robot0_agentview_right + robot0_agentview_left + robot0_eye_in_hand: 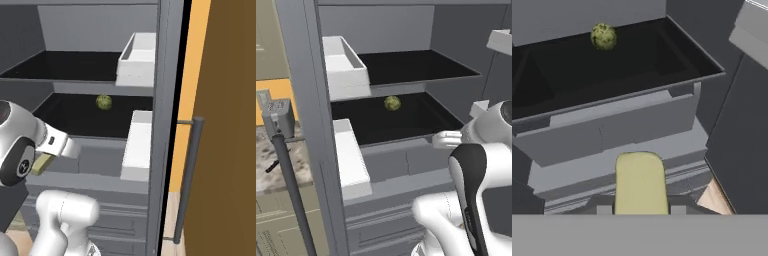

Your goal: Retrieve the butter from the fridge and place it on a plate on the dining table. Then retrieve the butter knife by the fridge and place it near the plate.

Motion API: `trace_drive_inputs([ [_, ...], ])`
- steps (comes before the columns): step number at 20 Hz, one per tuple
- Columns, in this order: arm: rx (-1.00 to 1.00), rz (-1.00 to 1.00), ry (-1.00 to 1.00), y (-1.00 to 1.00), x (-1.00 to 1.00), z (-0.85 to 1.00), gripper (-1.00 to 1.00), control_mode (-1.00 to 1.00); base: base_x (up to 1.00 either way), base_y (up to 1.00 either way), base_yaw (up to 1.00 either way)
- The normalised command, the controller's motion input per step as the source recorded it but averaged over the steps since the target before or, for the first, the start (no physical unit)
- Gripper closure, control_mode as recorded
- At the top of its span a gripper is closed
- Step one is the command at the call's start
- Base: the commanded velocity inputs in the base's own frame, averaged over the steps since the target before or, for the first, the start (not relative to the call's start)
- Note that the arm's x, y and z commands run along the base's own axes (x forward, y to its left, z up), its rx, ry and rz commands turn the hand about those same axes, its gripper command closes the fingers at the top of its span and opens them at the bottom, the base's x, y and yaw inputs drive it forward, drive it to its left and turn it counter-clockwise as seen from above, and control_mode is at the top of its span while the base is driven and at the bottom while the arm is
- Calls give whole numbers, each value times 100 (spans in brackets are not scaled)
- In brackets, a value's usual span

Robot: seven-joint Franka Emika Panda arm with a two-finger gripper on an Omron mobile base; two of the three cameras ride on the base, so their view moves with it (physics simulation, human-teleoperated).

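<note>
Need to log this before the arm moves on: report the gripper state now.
Gripper: shut on the butter, held in front of the open fridge.

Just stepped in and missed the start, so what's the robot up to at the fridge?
The arm is at the open fridge with the butter clamped between the gripper fingers, held out in front of the drawers, clear of the shelves. A round green ball sits on the lower black shelf. Left of the fridge, the butter knife lies on the marble counter. The butter has not yet gone to a plate.
</note>
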Motion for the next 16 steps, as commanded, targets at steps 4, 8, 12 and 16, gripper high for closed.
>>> trace_drive_inputs([
  [4, 0, 0, 0, 0, 0, 0, 100, 100, -78, 0, 0],
  [8, 0, 0, 0, 0, 0, 0, 100, 100, -77, 0, 0],
  [12, 0, 0, 0, 0, 0, 0, 100, 100, -98, -2, -3],
  [16, 0, 0, 0, 0, 0, 0, 100, 100, -100, 0, 0],
])
